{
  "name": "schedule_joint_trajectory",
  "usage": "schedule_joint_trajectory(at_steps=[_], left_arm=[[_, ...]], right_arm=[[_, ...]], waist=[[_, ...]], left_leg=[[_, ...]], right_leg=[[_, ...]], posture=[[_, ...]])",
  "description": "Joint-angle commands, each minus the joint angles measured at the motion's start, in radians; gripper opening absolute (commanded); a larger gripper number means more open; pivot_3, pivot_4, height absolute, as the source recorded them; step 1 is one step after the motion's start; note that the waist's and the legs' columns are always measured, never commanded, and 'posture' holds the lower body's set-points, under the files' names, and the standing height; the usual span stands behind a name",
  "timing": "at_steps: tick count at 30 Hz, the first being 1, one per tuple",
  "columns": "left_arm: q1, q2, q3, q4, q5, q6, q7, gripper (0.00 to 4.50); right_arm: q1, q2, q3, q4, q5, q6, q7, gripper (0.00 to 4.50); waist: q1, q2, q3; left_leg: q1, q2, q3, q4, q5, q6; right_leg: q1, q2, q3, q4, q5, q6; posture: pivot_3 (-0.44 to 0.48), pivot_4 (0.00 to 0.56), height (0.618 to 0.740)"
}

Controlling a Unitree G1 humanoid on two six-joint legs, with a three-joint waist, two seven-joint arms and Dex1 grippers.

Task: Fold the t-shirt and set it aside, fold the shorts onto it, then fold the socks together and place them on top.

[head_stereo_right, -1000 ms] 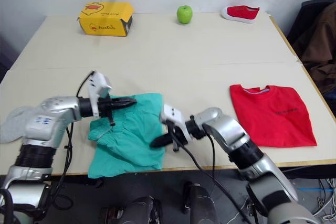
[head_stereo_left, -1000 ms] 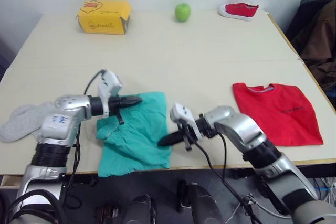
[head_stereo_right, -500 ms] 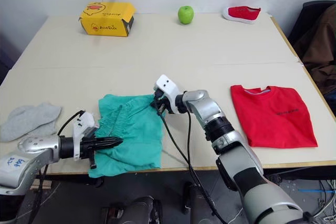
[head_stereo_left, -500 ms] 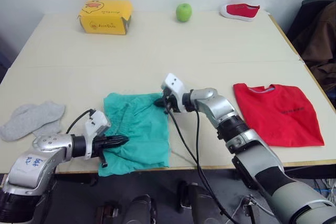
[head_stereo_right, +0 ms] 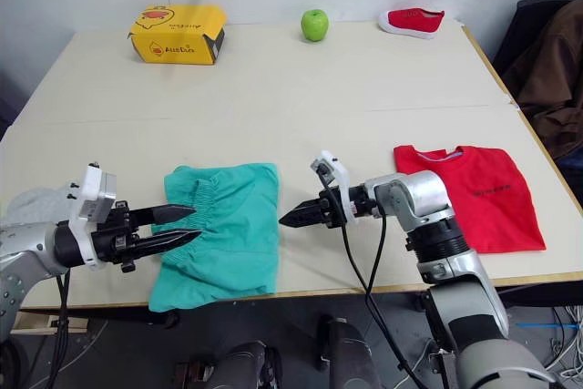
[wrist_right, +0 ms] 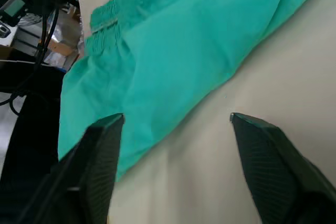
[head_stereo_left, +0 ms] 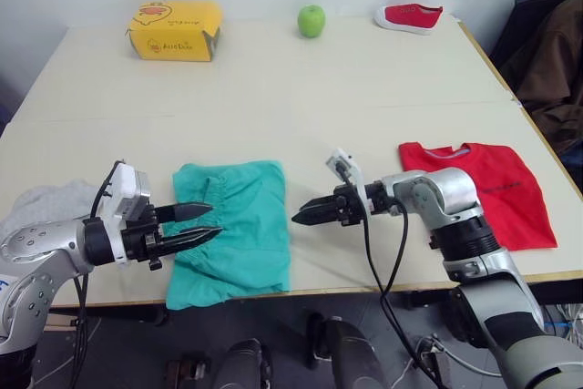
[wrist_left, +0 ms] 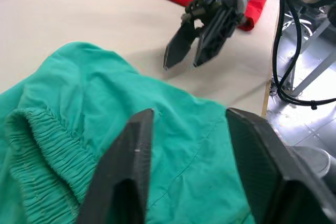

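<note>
Your arms are silver-grey metal shells with black ribbed joint sections. Left gripper [head_stereo_left: 202, 222] and right gripper [head_stereo_left: 305, 216] each carry two black tapered fingers [wrist_left: 134, 177], textured pads inside. White camera block sits behind each pincer, black cables looping from each wrist.

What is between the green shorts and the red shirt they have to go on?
Nothing lies on the bare table between the shorts and the t-shirt; the right gripper hovers open over that gap.

Your teal soft-fabric shorts [head_stereo_left: 232, 225] lie rumpled at the counter's near edge, gathered waistband leftward; the folded bright red cotton t-shirt [head_stereo_left: 487, 193] lies flat, well apart rightward; light grey knit socks [head_stereo_left: 36, 202] sit far left.
</note>
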Motion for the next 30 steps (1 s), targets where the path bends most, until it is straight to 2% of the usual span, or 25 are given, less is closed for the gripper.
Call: schedule_joint_trajectory(at_steps=[1, 2, 4, 9, 12, 23, 27, 30], left_arm=[[-0.013, 0.012, 0.027, -0.017, -0.024, -0.016, 0.006, 3.35], [-0.015, 0.012, 0.028, -0.019, -0.026, -0.015, 0.008, 3.70], [-0.016, 0.016, 0.033, -0.017, -0.026, -0.016, 0.008, 4.45], [-0.021, 0.041, 0.054, -0.005, -0.022, -0.010, 0.008, 4.45], [-0.030, 0.051, 0.060, 0.002, -0.025, -0.007, 0.009, 4.50], [-0.069, 0.046, 0.015, 0.002, -0.020, -0.004, 0.026, 4.50], [-0.104, 0.046, -0.012, -0.006, -0.067, 0.028, 0.012, 4.50], [-0.137, 0.056, -0.051, -0.018, -0.114, 0.049, -0.033, 4.50]], right_arm=[[0.004, 0.085, -0.020, -0.030, 0.060, 0.067, -0.048, 4.31], [0.008, 0.099, -0.022, -0.032, 0.068, 0.076, -0.054, 4.50], [0.009, 0.147, -0.009, -0.018, 0.067, 0.073, -0.078, 4.50], [-0.011, 0.264, -0.003, 0.080, 0.020, 0.024, -0.188, 4.50], [-0.018, 0.296, -0.024, 0.114, 0.008, -0.011, -0.231, 3.85], [-0.001, 0.259, -0.040, 0.052, 0.020, -0.026, -0.265, 0.02], [0.003, 0.188, -0.103, -0.037, 0.064, 0.037, -0.281, 0.02], [0.011, 0.089, -0.205, -0.168, 0.134, 0.150, -0.293, 0.02]], waist=[[0.000, 0.000, 0.000], [0.001, 0.000, 0.000], [0.003, 0.000, 0.000], [0.001, -0.001, 0.000], [-0.001, -0.001, 0.000], [0.001, -0.001, 0.000], [0.009, 0.000, 0.000], [0.019, 0.000, 0.000]], left_leg=[[0.000, 0.000, 0.000, 0.000, 0.000, -0.001], [0.000, 0.000, 0.000, 0.000, 0.000, -0.001], [0.000, 0.000, 0.000, 0.000, 0.000, -0.001], [0.000, 0.000, 0.000, 0.000, 0.000, 0.000], [0.000, 0.000, 0.000, 0.000, 0.000, -0.001], [0.001, 0.000, 0.000, 0.000, 0.000, -0.001], [0.000, 0.000, -0.001, 0.000, 0.000, -0.001], [-0.002, -0.001, -0.001, 0.000, 0.000, 0.000]], right_leg=[[0.000, 0.000, 0.000, 0.000, 0.000, 0.000], [0.000, 0.001, 0.000, 0.001, 0.000, 0.000], [0.000, 0.000, 0.000, 0.003, 0.000, 0.000], [0.000, 0.000, 0.000, 0.002, 0.000, 0.000], [0.000, 0.001, 0.000, 0.002, 0.000, 0.000], [0.001, 0.001, 0.000, 0.002, 0.000, 0.000], [0.001, 0.000, 0.000, 0.002, 0.000, 0.000], [0.000, 0.000, 0.000, 0.000, 0.000, 0.000]], posture=[[0.000, 0.150, 0.740], [0.000, 0.150, 0.740], [0.000, 0.150, 0.740], [0.000, 0.150, 0.740], [0.000, 0.150, 0.740], [0.000, 0.150, 0.740], [0.000, 0.150, 0.740], [0.000, 0.150, 0.740]])
